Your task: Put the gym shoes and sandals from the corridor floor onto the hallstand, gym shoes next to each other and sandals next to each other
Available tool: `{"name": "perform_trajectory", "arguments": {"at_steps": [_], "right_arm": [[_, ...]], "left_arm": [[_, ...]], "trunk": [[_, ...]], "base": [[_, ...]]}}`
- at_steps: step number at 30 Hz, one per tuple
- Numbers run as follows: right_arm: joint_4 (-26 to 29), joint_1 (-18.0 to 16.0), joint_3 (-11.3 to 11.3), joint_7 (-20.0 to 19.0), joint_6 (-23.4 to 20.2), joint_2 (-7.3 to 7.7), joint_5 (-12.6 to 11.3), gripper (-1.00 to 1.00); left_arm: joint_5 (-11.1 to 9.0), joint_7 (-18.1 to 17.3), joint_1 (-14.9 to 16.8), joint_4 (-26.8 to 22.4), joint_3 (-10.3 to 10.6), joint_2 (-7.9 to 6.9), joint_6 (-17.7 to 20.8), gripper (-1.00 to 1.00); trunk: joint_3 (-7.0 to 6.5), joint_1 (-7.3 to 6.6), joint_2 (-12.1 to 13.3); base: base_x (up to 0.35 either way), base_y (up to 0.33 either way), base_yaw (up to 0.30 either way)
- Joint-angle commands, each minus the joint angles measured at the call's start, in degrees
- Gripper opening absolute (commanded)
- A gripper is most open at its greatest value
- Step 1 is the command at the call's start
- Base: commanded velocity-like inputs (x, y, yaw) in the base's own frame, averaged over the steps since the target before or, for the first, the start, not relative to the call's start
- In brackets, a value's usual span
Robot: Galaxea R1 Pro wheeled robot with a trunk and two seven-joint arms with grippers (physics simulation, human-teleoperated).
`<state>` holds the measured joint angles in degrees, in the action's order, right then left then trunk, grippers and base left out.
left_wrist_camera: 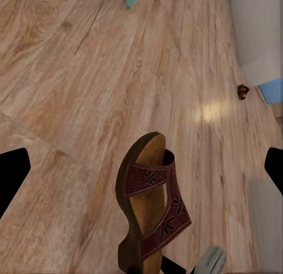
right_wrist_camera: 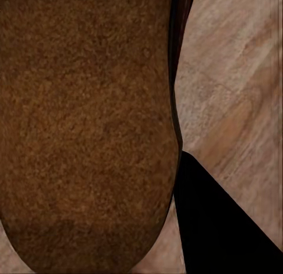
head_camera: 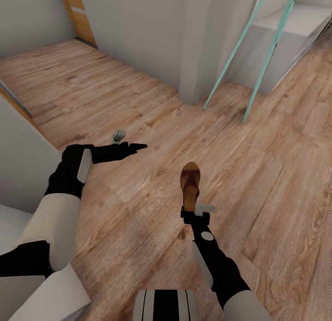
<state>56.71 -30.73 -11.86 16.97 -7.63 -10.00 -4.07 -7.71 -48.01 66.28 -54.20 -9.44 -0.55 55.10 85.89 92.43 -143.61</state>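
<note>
My right gripper (head_camera: 193,211) is shut on the heel end of one brown sandal (head_camera: 190,181), holding it above the corridor floor (head_camera: 138,95). The left wrist view shows that sandal (left_wrist_camera: 150,209) with its dark red straps and tan insole. In the right wrist view its brown surface (right_wrist_camera: 82,126) is very close beside a black finger (right_wrist_camera: 218,227). My left gripper (head_camera: 131,142) hangs open to the left of the sandal, apart from it, its fingertips (left_wrist_camera: 12,179) spread wide. The gym shoes are out of view.
A grey wall corner (head_camera: 198,49) stands ahead. Two slanted teal poles (head_camera: 267,58) lean by a pale grey unit (head_camera: 290,35) at far right; I cannot tell whether it is the hallstand. A small dark brown thing (left_wrist_camera: 242,91) lies far off by a wall.
</note>
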Motion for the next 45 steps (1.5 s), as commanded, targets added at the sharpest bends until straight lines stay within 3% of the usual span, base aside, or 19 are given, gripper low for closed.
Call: {"name": "perform_trajectory", "arguments": {"at_steps": [1,18,27,31,35,37,40,45], "right_arm": [[0.1,0.0,-0.1,0.4,-0.2,0.00,-0.6,-1.00],[0.1,0.0,-0.1,0.4,-0.2,0.00,-0.6,-1.00],[0.1,0.0,-0.1,0.4,-0.2,0.00,-0.6,-1.00],[0.1,0.0,-0.1,0.5,-0.1,0.00,-0.6,-1.00],[0.1,0.0,-0.1,0.4,-0.1,0.00,-0.5,-1.00],[0.1,0.0,0.0,0.4,-0.1,0.00,-0.4,-1.00],[0.1,0.0,0.0,0.4,-0.1,0.00,-0.4,-1.00],[0.1,0.0,0.0,0.4,0.0,0.00,-0.4,-1.00]], "left_arm": [[-0.2,0.0,0.0,0.0,-0.1,-0.02,0.3,1.00],[-0.2,0.0,0.0,0.0,-0.1,-0.14,0.1,1.00],[-0.2,0.0,0.0,-0.1,-0.3,-0.43,0.2,1.00],[-0.1,0.0,-0.2,-3.3,-0.7,-0.88,0.6,1.00],[-0.4,0.0,-3.7,-7.2,-1.0,-4.30,0.9,1.00],[-0.5,-0.1,-7.8,-9.6,-1.2,-6.96,0.6,1.00],[-0.6,-0.1,-13.5,-12.0,-1.3,-9.54,0.2,1.00],[-0.2,0.2,-19.1,-13.8,-1.4,-10.59,-1.6,1.00]], "trunk": [[-0.03,-0.01,0.0],[-1.02,-0.01,0.0],[-1.55,-0.01,0.0],[-1.78,-0.01,0.0],[-2.01,-0.01,0.0],[-2.13,-0.01,0.0],[-2.31,-0.01,0.0],[-2.60,-0.01,0.0]], "base": [[0.000,0.000,-0.228],[0.004,-0.193,-0.228],[0.233,-0.173,-0.228],[0.200,-0.076,-0.228],[0.041,-0.013,-0.228],[0.009,-0.003,-0.230],[0.003,-0.001,-0.231],[0.001,0.000,-0.231]]}}
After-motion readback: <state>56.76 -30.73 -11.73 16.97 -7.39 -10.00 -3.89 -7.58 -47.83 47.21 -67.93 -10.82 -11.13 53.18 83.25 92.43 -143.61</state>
